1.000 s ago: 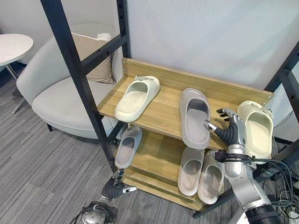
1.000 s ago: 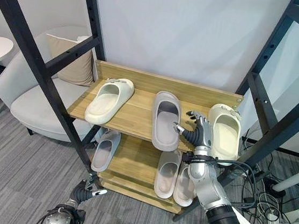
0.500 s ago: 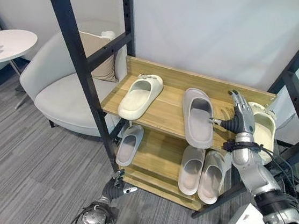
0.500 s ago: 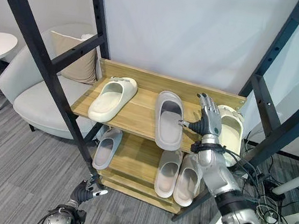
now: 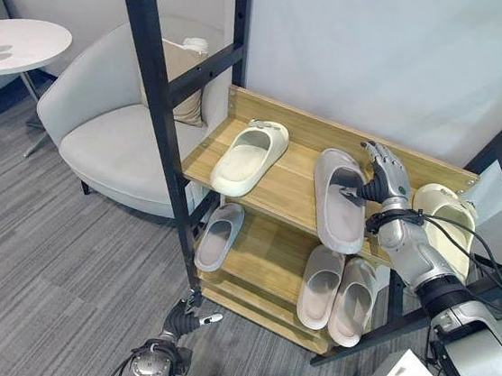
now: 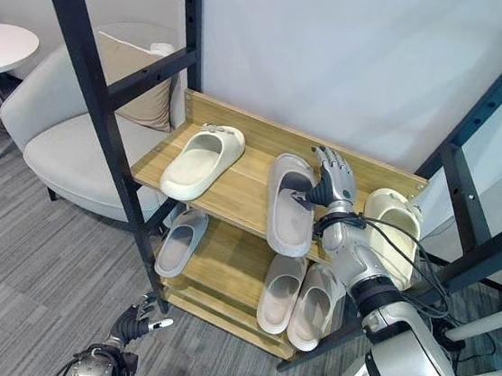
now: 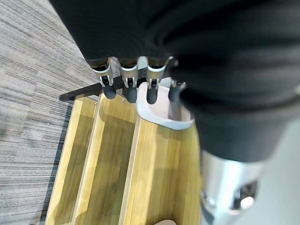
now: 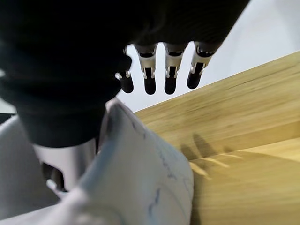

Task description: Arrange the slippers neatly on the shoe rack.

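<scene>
On the shoe rack's [image 5: 278,187] top shelf, the grey slipper [image 5: 339,199] lies lengthwise front to back, toe toward the wall. Right hand [image 5: 381,177], fingers straight, touches its right edge. Left hand [image 5: 185,316] hangs relaxed in front of the rack.

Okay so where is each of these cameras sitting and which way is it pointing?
Left eye view: on the head, looking down at the shoe rack; right hand by the grey slipper, left hand in front of the rack.
Right eye view: the same scene from slightly beside it, armchair to the left.
Left wrist view: along the left hand towards the rack's lower shelf.
Right wrist view: along the right hand, open over the grey slipper's toe.
Both eye views share the cream slipper.
</scene>
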